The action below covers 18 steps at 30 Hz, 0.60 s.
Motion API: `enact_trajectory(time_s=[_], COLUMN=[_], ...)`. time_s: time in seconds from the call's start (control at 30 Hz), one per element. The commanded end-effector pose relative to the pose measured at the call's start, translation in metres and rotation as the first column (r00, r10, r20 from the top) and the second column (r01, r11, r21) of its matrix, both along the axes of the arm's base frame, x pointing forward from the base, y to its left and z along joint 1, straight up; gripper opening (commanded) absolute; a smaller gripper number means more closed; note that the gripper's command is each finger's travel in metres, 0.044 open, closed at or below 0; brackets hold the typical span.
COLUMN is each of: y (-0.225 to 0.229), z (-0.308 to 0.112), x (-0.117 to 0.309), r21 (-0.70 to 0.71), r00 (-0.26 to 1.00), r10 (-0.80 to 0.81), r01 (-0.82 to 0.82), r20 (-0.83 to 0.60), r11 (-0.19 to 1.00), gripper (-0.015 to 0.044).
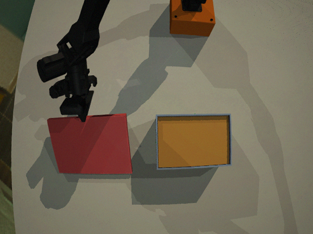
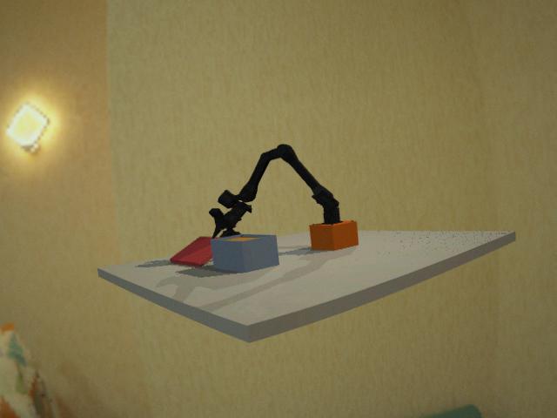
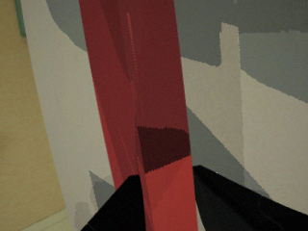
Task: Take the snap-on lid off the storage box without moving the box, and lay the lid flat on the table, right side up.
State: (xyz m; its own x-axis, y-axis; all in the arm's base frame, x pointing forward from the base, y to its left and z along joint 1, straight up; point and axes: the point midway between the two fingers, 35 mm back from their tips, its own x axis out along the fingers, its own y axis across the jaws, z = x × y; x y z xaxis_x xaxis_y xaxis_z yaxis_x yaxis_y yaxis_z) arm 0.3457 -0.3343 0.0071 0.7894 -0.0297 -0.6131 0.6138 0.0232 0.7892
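The red lid (image 1: pixel 97 148) (image 2: pixel 193 253) (image 3: pixel 166 106) is off the box, to its left in the top view, its smooth outer face up. It is tilted: the edge toward the robot base is raised, and the opposite edge is low, at or very near the table (image 1: pixel 284 104) (image 2: pixel 359 270). My gripper (image 1: pixel 81 118) (image 2: pixel 220 236) (image 3: pixel 166 180) is shut on the lid's raised edge, with a finger on each side in the wrist view. The blue-grey storage box (image 1: pixel 193 114) (image 2: pixel 227 256) stands upright and open, its inside orange.
The orange base block (image 1: pixel 190 28) (image 2: pixel 332 236) carries the arm at the table's back. The box stands right beside the lid with a narrow gap. The table's left edge runs beyond the lid's left side in the top view.
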Motion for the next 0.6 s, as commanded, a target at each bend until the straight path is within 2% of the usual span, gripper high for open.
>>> enact_trajectory(time_s=[0.0, 0.47, 0.57], y=[0.004, 0.004, 0.000], z=[-0.015, -0.026, -0.012], x=[-0.001, -0.001, 0.000], r21=[0.020, 0.020, 0.020], r00=[1.000, 1.000, 1.000], r10=[-0.001, -0.001, -0.001], r01=[0.002, 0.002, 0.002], r20=[-0.022, -0.022, -0.022], r11=[1.000, 1.000, 1.000], gripper=[0.0000, 0.0000, 0.0079])
